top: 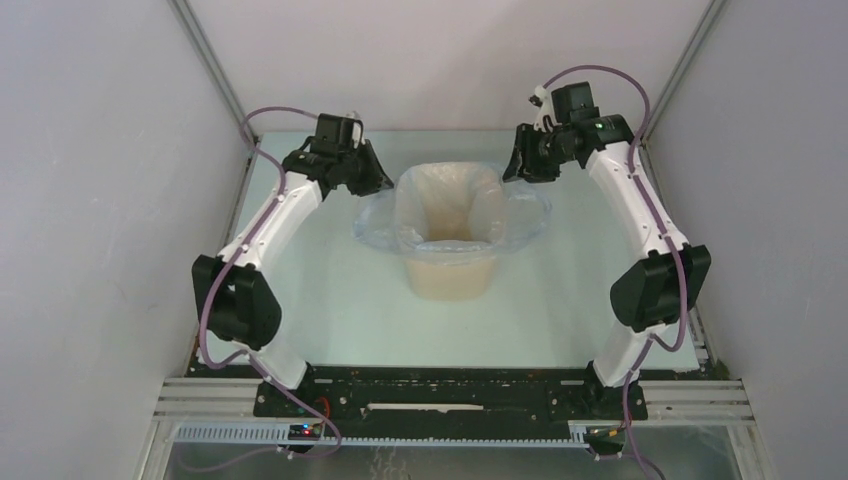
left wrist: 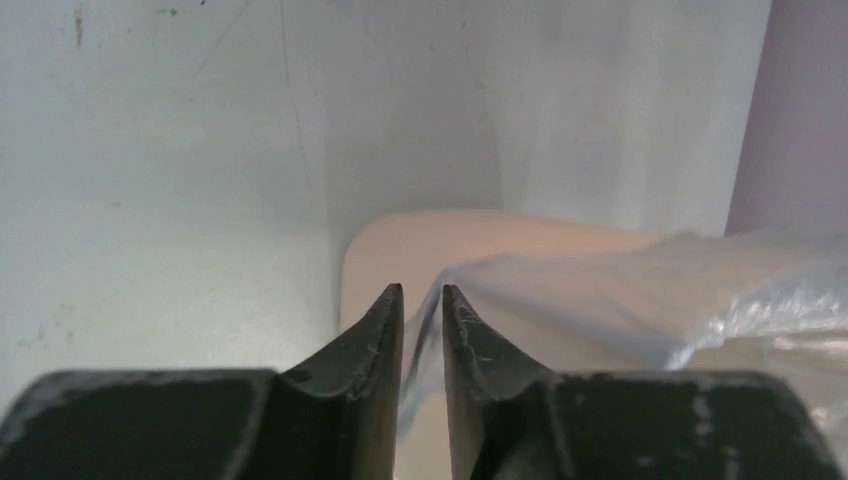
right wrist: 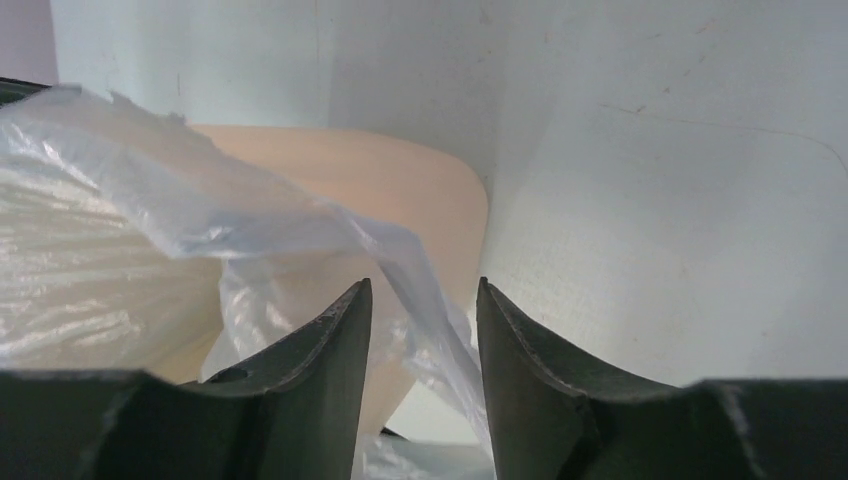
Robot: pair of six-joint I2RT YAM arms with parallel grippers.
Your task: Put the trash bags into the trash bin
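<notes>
The bag (top: 375, 226) is looking thin, crinkly, glossy translucent plastic; the bin (top: 450, 279) is showing smooth matt plastic.

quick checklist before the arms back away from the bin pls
1. Bag lines the bin, edges folded over the rim: ok.
2. Bin stands upright: ok.
3. Left gripper clear of the bag: not ok, jaws only slightly apart with film between them.
4. Right gripper clear of the bag: not ok, jaws wider apart but film runs between them.
5. Bag reaches the bin's bottom: cannot tell.
</notes>
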